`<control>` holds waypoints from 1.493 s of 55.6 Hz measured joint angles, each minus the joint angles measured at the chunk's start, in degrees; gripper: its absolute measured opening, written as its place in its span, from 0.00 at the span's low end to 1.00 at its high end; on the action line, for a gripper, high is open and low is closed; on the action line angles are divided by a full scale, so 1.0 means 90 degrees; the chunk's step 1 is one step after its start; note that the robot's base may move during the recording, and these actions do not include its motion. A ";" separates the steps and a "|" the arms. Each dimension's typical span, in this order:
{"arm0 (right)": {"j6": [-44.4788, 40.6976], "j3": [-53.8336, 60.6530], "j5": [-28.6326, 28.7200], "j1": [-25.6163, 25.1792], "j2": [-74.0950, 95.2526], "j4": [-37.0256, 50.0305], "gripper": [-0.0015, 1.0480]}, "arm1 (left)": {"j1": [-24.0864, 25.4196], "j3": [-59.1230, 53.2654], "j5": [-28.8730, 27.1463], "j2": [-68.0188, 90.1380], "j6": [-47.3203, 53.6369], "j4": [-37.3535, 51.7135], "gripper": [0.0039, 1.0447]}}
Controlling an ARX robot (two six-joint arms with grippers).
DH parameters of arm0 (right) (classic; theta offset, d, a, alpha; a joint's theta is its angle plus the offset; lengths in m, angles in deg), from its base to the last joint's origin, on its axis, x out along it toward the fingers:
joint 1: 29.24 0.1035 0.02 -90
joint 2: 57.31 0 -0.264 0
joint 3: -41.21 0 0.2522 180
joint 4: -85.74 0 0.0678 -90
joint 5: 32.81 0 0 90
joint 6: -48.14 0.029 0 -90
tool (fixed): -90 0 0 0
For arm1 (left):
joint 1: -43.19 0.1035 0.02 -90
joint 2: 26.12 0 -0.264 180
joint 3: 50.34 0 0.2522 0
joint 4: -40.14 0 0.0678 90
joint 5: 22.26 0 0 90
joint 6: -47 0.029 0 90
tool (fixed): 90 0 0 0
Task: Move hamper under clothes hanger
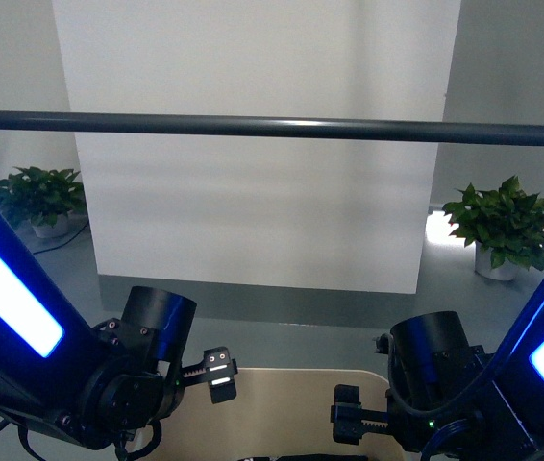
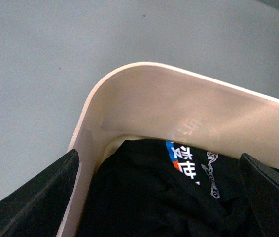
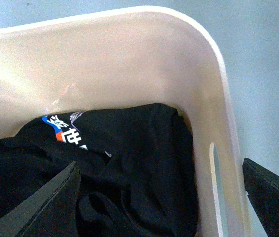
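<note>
The beige hamper (image 1: pixel 282 408) sits low between my arms, with the clothes hanger's dark bar (image 1: pixel 272 126) running across above and beyond it. Inside the hamper (image 2: pixel 179 103) lies a black printed garment (image 2: pixel 139 197). My left gripper (image 2: pixel 161 197) is open and straddles one side wall: one finger (image 2: pixel 36 202) is outside the rim, the other (image 2: pixel 272 192) is over the garment. My right gripper (image 3: pixel 161 197) is open astride the opposite wall of the hamper (image 3: pixel 129 54), beside the slot handle (image 3: pixel 216 182), with one finger (image 3: pixel 272 195) outside. Both grippers (image 1: pixel 219 375) (image 1: pixel 349 418) show low in the front view.
Grey floor (image 2: pixel 41 59) surrounds the hamper. A white panel (image 1: pixel 253 211) stands behind the bar. Potted plants sit on the floor at the far left (image 1: pixel 41 197) and far right (image 1: pixel 503 226).
</note>
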 joint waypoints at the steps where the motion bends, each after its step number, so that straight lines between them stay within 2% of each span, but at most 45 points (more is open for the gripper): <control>1: -0.0017 0.0027 -0.0002 0.0000 -0.0039 0.0017 0.92 | -0.0015 -0.0022 -0.0002 -0.0051 0.0012 0.0019 0.94; 20: -0.0236 0.0588 -0.0114 -0.0002 -0.0865 0.0386 0.92 | -0.0138 -0.0384 -0.0238 -0.0755 0.0311 0.0299 0.94; 41: -0.1022 0.1224 -0.0673 -0.0143 -0.2346 0.1042 0.92 | -0.0148 -0.0913 -0.0270 -0.1921 0.0872 0.0857 0.94; 53: -0.1702 0.1979 -0.1251 -0.0168 -0.3237 0.1953 0.92 | -0.0194 -0.1494 0.0141 -0.2841 0.1622 0.1515 0.94; 61: -0.1758 0.2472 -0.1401 -0.0032 -0.3592 0.2599 0.92 | -0.0304 -0.1904 0.0126 -0.3271 0.1991 0.1962 0.94; 64: -0.1787 0.2538 -0.1421 0.0022 -0.3645 0.2659 0.92 | -0.0321 -0.2149 -0.0039 -0.3373 0.2198 0.2450 0.88; 68: -0.1814 0.2562 -0.1399 0.0087 -0.3662 0.2693 0.92 | -0.0296 -0.2868 0.0024 -0.3689 0.2361 0.3283 0.76; 71: -0.1814 0.2669 -0.1336 0.0087 -0.3640 0.3024 0.89 | -0.0262 -0.3198 0.0095 -0.3878 0.2424 0.3502 0.71; 76: -0.1821 0.3497 -0.1117 -0.0022 -0.3808 0.4444 0.72 | 0.0002 -0.4218 0.0284 -0.4554 0.2501 0.3910 0.53; 83: -0.1821 0.4702 -0.0928 -0.0340 -0.4653 0.4962 0.49 | 0.0374 -0.5333 0.0515 -0.5336 0.2516 0.4165 0.29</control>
